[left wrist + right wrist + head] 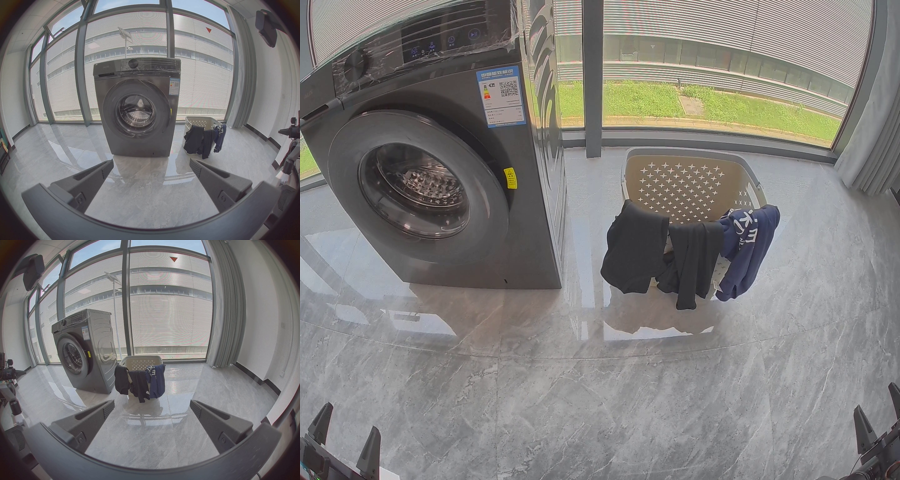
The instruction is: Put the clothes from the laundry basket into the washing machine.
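While both arms sit low over the glossy floor (612, 387), the left end effector (347, 431) and right end effector (876, 406) are spread wide and hold nothing. Well ahead of them stands the laundry basket (681, 181), a pale perforated plastic tub just beside the washing machine (444, 175), whose round glass door (415, 187) looks closed. Two limp black garments (634, 247) and a navy garment (747, 250) drape over its near rim, hanging lengthwise downward. I judge the right arm nearer.
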You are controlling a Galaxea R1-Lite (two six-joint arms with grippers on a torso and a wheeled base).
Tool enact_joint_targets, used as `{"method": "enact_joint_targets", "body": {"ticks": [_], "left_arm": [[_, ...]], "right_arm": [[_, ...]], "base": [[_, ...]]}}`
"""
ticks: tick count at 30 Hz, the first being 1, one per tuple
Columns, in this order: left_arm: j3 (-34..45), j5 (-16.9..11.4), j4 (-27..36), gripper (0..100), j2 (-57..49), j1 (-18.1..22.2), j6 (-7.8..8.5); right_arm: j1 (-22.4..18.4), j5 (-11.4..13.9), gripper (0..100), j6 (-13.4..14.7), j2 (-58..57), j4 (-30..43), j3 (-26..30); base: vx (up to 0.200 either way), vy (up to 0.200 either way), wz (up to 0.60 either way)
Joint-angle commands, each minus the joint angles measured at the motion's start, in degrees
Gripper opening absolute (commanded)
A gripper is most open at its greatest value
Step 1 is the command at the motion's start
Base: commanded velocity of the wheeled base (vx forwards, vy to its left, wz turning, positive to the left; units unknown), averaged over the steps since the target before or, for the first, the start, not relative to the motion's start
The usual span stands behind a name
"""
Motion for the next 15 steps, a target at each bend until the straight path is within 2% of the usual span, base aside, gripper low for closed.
{"method": "enact_joint_targets", "body": {"ticks": [1,15], "left_arm": [[1.01,0.06,0.0,100,-0.77,0.01,-0.07],[1.01,0.06,-0.09,100,-0.77,0.01,0.11]], "right_arm": [[0.03,-0.04,100,0.0,-0.93,-0.04,1.01],[0.03,0.05,100,0.0,-0.93,-0.04,1.01]], "base": [[0.0,-0.2,0.0],[0.0,-0.2,0.0]]}}
